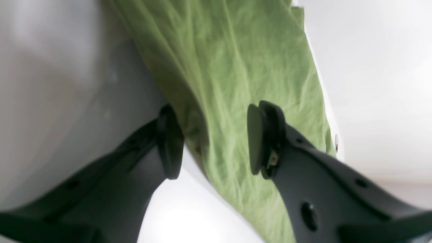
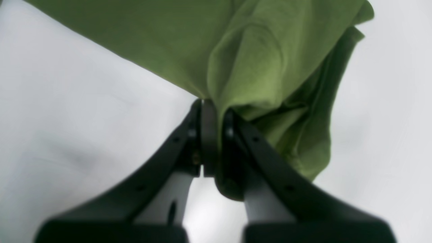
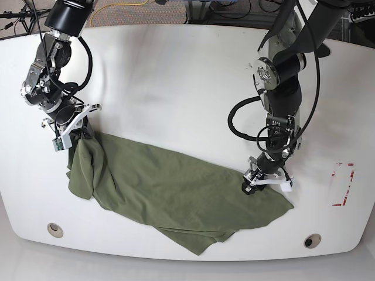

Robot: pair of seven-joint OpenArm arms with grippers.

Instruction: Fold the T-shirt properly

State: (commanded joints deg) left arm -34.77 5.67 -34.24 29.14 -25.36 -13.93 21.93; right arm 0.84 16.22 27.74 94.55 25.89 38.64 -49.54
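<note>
In the left wrist view, the left claw is hanging over the long edge of the T-shirt, its fingers standing apart on either side of a raised ridge of cloth — probably so that they can pinch that edge next.

In the right wrist view, the right claw is closing firmly on a bunched fold of the shirt, with a bit of fabric drooping past the fingertips. The grip is likely anchoring that corner so the edge can be lifted or drawn straight.

In the base view, the shirt is lying across the white surface, spread between the claws. Taking the shirt as the landmark, the right claw is holding its bunched end, while the left claw is sitting at its far edge, near the opposite end. A loose flap is sticking out from the shirt's near side — the folding is looking unfinished, and that flap may be needing a tuck.
</note>
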